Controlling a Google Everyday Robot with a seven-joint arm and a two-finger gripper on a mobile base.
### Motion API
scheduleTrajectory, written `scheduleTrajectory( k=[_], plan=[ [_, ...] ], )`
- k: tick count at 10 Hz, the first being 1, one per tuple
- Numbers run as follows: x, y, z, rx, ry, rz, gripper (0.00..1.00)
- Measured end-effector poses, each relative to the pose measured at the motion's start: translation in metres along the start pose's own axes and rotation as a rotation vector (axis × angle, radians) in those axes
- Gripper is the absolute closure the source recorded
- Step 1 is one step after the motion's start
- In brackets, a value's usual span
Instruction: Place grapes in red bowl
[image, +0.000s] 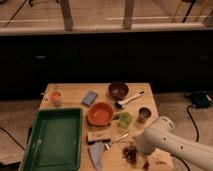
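Note:
The grapes (130, 152), a small dark reddish-brown bunch, lie on the wooden table (72, 91) near its front edge. The red bowl (100, 113) stands empty in the middle of the table, to the left of and behind the grapes. My white arm (162, 140) reaches in from the right front. Its gripper (137, 150) is low over the table at the right side of the grapes, mostly hidden by the arm's wrist.
A green tray (52, 140) fills the table's left front. A dark maroon bowl (118, 90), white brush (131, 99), tin can (144, 114), green cup (125, 119), blue sponge (90, 97), orange cup (55, 97), wooden block (99, 136) and blue cloth (96, 152) lie around.

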Motion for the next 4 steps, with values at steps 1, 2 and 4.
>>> scheduleTrajectory(
  k=[1,2,4],
  plan=[
    [0.0013,-0.0009,0.0023,0.003,0.001,0.004,0.20],
    [0.0027,-0.0016,0.0041,0.006,0.004,0.008,0.20],
    [0.0078,-0.0020,0.0051,0.021,0.017,0.026,0.37]
  ],
)
